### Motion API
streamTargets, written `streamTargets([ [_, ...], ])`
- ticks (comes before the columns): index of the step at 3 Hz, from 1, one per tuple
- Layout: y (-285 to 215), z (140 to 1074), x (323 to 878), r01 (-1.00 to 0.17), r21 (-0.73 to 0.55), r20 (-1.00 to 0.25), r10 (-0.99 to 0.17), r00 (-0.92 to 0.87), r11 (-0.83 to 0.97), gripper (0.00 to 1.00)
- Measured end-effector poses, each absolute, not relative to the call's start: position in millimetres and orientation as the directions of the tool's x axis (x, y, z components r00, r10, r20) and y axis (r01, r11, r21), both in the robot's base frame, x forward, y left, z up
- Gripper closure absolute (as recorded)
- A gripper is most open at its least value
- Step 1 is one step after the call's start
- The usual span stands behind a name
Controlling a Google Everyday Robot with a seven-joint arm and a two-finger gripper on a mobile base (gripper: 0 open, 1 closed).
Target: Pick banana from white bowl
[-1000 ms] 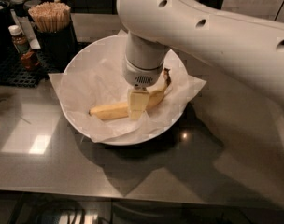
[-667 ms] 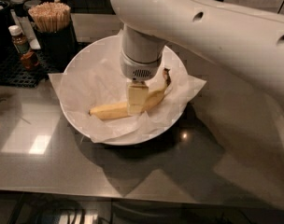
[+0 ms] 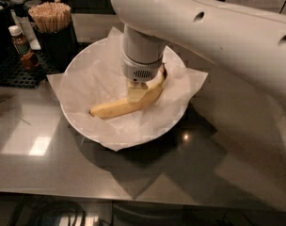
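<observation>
The white bowl [image 3: 77,121] stands on the dark counter, lined with crinkled white paper whose corners hang over the rim. A yellow banana [image 3: 112,108] lies in it, curving from lower left up to its dark stem at upper right. My gripper [image 3: 136,94] hangs from the white wrist straight down onto the banana's middle and touches it there. The wrist hides part of the banana.
A black rack [image 3: 11,72] at the back left holds a cup of wooden sticks [image 3: 50,15], a small brown sauce bottle [image 3: 19,40] and other containers. The big white arm [image 3: 218,27] spans the upper right. The counter's front edge runs along the bottom.
The arm has shifted slightly to the left above the bowl. More of the banana's length shows now, lying in about the same place.
</observation>
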State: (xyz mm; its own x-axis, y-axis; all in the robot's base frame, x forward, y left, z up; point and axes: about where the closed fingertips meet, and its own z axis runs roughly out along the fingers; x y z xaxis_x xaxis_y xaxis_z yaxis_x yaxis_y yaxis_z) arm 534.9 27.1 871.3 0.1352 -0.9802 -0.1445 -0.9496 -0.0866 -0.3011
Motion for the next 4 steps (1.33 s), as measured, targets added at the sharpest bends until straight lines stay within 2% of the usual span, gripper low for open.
streamTargets([
  [1, 27.1, 871.3, 534.9, -0.950, -0.301, -0.145, -0.980, 0.135, -0.087, 0.68],
  [3, 27.1, 871.3, 534.8, -0.950, -0.301, -0.145, -0.980, 0.135, -0.087, 0.30],
  [4, 27.1, 871.3, 534.8, -0.950, -0.301, -0.144, -0.980, 0.135, -0.087, 0.32],
])
